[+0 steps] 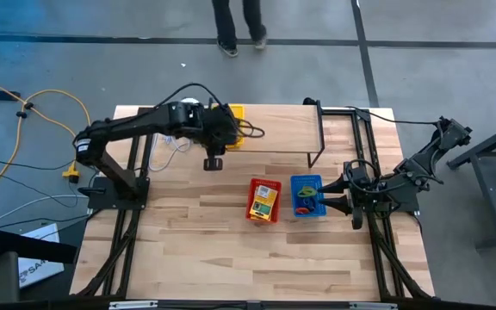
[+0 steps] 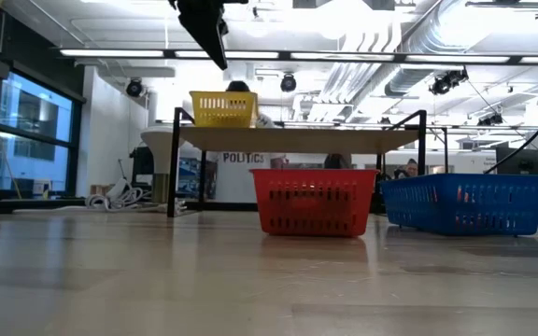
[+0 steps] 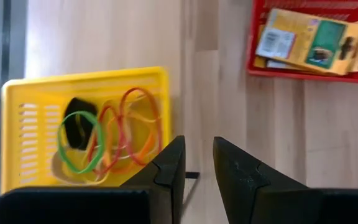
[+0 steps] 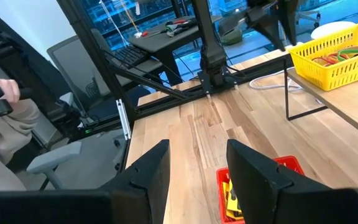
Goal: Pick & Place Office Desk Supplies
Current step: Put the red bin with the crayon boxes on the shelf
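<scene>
While both grippers, left gripper (image 3: 197, 165) and right gripper (image 4: 194, 168), gape empty, rubber bands (image 3: 114, 137) blur together.

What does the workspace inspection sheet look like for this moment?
Surface: bare wooden table, with a black-framed shelf at the far edge.
Job's things: rubber bands in the yellow basket on the shelf; card boxes in the red basket; small coloured rings in the blue basket.
Clutter: loose white cable near the shelf.
Grippers: left tool raised beside the yellow basket, fingers slightly apart, empty; right tool open, empty, near the blue basket.
Cables: yellow cable on the floor left of the table.
Surroundings: person's legs beyond the far edge; seated person beside the table.
</scene>
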`<action>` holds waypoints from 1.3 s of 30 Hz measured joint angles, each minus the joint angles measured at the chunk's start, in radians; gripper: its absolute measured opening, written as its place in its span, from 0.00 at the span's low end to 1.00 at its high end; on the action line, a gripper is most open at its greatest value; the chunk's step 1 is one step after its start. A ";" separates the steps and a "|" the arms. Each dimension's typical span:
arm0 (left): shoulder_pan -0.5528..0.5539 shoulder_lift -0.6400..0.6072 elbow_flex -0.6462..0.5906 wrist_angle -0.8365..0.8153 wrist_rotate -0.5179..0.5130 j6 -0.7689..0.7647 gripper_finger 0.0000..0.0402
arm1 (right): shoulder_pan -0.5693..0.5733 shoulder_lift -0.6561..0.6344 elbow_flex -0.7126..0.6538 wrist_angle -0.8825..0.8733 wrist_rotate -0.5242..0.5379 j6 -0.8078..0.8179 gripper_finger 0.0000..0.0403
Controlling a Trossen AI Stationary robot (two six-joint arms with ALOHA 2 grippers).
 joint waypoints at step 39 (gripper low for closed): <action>-0.457 0.118 -0.001 0.121 -0.113 -0.256 0.19 | 0.000 0.000 0.000 -0.001 0.000 0.000 0.36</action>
